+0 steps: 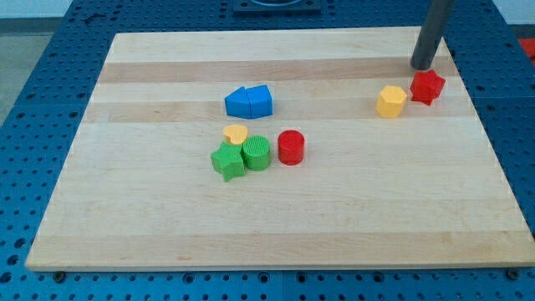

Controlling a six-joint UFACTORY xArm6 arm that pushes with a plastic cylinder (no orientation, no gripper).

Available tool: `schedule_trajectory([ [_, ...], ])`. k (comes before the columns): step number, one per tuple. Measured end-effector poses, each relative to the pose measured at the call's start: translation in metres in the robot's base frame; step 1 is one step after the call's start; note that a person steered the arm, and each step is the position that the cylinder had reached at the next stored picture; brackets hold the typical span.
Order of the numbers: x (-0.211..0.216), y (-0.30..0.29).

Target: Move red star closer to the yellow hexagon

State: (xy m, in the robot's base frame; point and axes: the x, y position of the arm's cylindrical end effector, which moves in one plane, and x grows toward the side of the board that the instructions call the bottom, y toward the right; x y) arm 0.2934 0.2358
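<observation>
At the desk's [167, 226] top right, my tip [422, 66], a bare rod with no gripper, sits just above the red star [427, 86]. I'd push down-left, gently, toward the nearby yellow hexagon [390, 101].

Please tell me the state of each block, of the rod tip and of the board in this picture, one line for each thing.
red star: flat on the board, just right of the yellow hexagon, narrow gap.
yellow hexagon: flat, untouched.
my tip: just above the red star in the view, contact unclear.
blue cube: touching the blue triangle, left of centre.
yellow heart: against the green blocks.
green star: touching green cylinder.
green cylinder: upright.
red cylinder: upright, slightly apart.
board: flat.
</observation>
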Motion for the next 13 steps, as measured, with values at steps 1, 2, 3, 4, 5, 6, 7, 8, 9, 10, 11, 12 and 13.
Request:
schedule_trajectory([
  [1, -0.001, 0.000],
  [2, 0.020, -0.010],
  [3, 0.031, -0.020],
  [4, 0.039, -0.029],
  [5, 0.039, -0.031],
  [6, 0.043, -0.033],
  [7, 0.032, -0.030],
  [8, -0.013, -0.025],
  [9, -0.015, -0.005],
  [10, -0.007, 0.009],
  [11, 0.016, 0.020],
  [12, 0.018, 0.020],
  [13, 0.045, 0.017],
])
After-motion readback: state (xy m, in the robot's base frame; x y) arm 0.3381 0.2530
